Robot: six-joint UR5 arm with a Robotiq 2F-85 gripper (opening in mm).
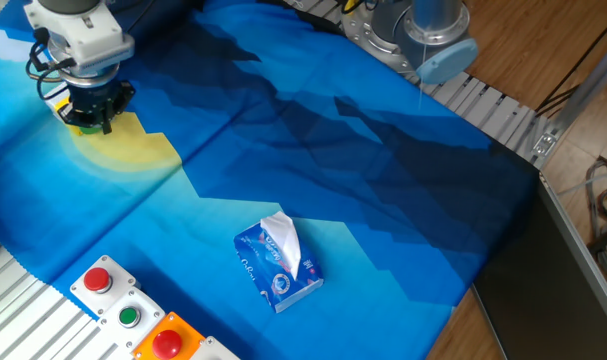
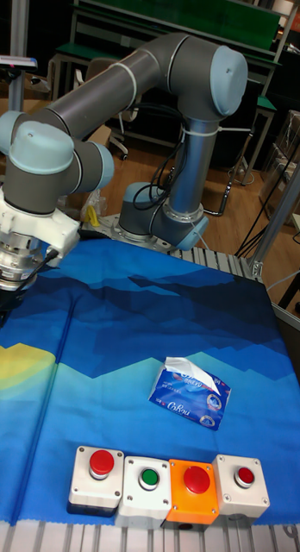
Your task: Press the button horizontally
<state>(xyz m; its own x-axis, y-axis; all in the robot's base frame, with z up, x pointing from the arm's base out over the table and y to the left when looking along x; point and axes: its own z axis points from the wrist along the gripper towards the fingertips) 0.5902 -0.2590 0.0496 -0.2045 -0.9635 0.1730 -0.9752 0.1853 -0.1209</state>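
Observation:
In the fixed view the button [image 1: 84, 128] shows only as a sliver of green under the gripper, at the far left on the cloth's yellow patch. A bit of its yellow box [image 1: 54, 104] sticks out to the left of the fingers. My gripper [image 1: 91, 112] points down and sits right over the button and box, hiding most of both. No gap or contact between the fingertips can be made out. In the tall fixed view only the wrist [image 2: 16, 250] shows at the left edge; the button is out of frame there.
A blue tissue pack [image 1: 278, 265] lies mid-cloth. Along the front edge stand a white box with a red button [image 1: 98, 280], a white box with a small green button [image 1: 129, 317] and an orange box with a red button [image 1: 166, 343]. The arm's base [image 1: 423, 30] is at the back.

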